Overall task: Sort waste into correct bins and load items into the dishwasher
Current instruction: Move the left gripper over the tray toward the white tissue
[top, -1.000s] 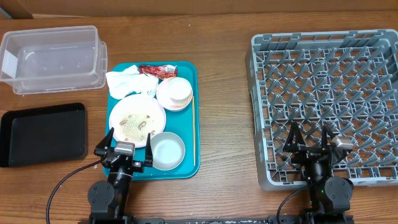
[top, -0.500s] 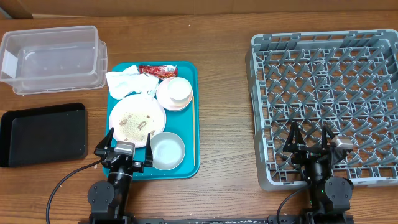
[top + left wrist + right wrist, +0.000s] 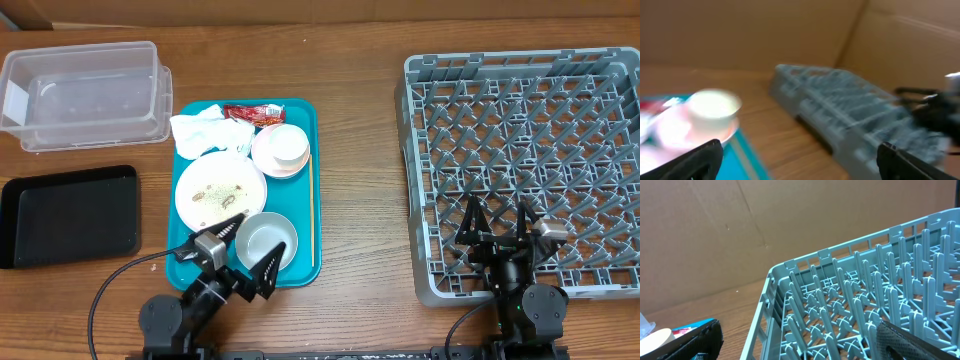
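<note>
Bowl (image 3: 270,238) hugs teal tray (image 3: 290,200) front edge; left end effector (image 3: 248,250) spread above.

Wooden table (image 3: 360,150) under me: clear tub (image 3: 80,48) and black tray (image 3: 70,215) left, teal tray (image 3: 308,120) centre-left, grey rack (image 3: 520,57) right.

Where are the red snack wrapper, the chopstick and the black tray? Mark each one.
red snack wrapper (image 3: 255,113), overhead view, its crinkled middle.
chopstick (image 3: 312,210), overhead view, mid-shaft.
black tray (image 3: 70,215), overhead view, bare floor.

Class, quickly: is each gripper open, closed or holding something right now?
Left gripper: open, holding nothing.
Right gripper: open, holding nothing.
</note>
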`<state>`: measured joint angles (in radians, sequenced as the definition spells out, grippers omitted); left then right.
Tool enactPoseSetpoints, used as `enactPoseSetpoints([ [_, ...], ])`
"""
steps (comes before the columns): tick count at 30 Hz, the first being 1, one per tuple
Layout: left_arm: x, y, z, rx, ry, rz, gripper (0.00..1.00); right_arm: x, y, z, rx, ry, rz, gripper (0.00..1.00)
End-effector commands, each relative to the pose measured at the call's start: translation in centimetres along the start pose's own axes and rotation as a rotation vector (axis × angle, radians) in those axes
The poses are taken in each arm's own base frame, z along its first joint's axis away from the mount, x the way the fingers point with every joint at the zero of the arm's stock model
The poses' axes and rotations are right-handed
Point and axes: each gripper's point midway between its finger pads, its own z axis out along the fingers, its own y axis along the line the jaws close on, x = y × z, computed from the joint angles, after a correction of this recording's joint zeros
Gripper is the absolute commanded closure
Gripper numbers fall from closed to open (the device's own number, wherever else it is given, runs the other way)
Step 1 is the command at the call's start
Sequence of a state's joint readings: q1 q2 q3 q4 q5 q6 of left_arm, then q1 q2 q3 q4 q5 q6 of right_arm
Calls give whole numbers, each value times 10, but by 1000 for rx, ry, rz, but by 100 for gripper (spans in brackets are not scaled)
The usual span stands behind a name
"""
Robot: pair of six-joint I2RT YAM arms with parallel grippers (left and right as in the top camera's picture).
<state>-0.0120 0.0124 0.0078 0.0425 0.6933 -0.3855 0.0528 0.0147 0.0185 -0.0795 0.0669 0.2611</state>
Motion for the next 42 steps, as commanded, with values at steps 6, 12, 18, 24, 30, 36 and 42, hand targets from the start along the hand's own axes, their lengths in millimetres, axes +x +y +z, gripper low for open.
enactPoseSetpoints([
  [6,-49,-57,-11,250,-141,30,0,1,-1,0,-1,-5,-3,0],
  [12,-58,-54,-11,187,-109,-14,0,1,-1,0,-1,-5,-3,0],
  [18,-65,-46,-7,74,9,-59,0,1,-1,0,-1,-5,-3,0],
  [24,-56,-10,2,-162,293,-175,0,1,-1,0,-1,-5,-3,0],
  [30,-77,-23,24,-68,434,-272,0,1,-1,0,-1,-5,-3,0],
  [36,-74,-24,34,-20,475,-312,0,1,-1,0,-1,-5,-3,0],
  [42,-29,47,-23,-639,775,-403,0,1,-1,0,-1,-5,-3,0],
])
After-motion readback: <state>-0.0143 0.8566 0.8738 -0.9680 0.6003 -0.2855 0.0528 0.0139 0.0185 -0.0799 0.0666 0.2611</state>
